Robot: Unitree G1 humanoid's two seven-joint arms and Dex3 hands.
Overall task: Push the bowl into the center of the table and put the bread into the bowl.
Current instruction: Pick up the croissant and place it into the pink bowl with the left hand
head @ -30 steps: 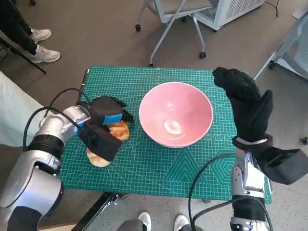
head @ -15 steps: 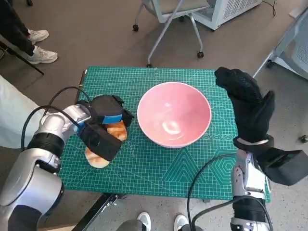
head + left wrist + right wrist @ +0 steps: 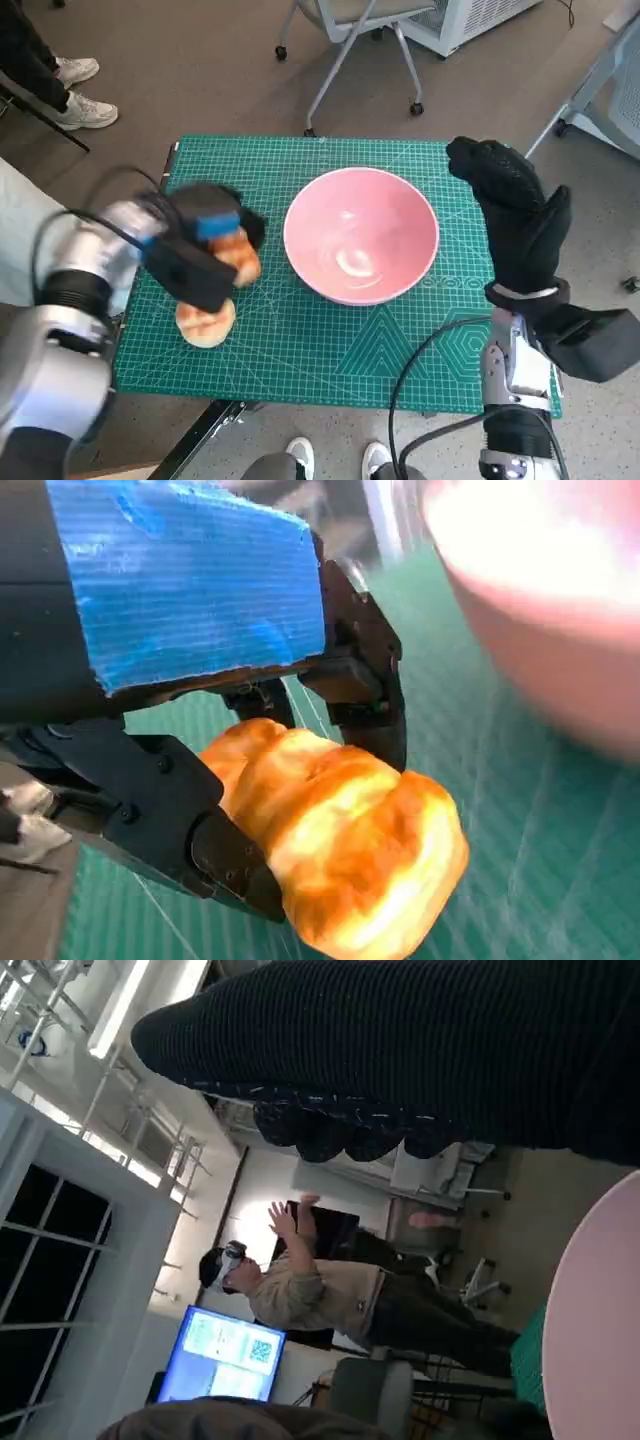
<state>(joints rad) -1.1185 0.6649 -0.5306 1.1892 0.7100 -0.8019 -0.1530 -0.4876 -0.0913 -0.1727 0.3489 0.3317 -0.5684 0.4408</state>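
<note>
At the far left of the head view a person's legs and white shoes [image 3: 78, 90] show on the floor beyond the desk [image 3: 330, 345], whose top is covered by a green cutting mat. Over the mat's left part, the left hand [image 3: 205, 245] — black, with blue tape over its back — is blurred in the head view. The left wrist view shows it more plainly: the black fingers [image 3: 360, 680] are closed around a golden piece of bread [image 3: 340, 840], gripping it on opposite sides, with the green mat behind it. In the head view that bread [image 3: 238, 258] peeks out just beside the hand, between it and the bowl. A second, paler piece of bread [image 3: 205, 322] lies on the mat near the desk's front left, partly hidden under the arm.

The pink bowl [image 3: 360, 248] stands upright about the middle of the desk — just right of the held bread, with nothing visible inside it but glare. Its rim [image 3: 540, 600] shows blurred in the left wrist view.

To the right of the bowl, the right hand [image 3: 515, 215] in its black knitted glove is raised over the desk's right edge, fingers together and holding nothing, apart from the bowl. In the right wrist view the glove [image 3: 420, 1050] forms a dark band, and a person [image 3: 320, 1295] with both hands raised stands in the room behind, next to a lit screen [image 3: 225, 1355].
</note>
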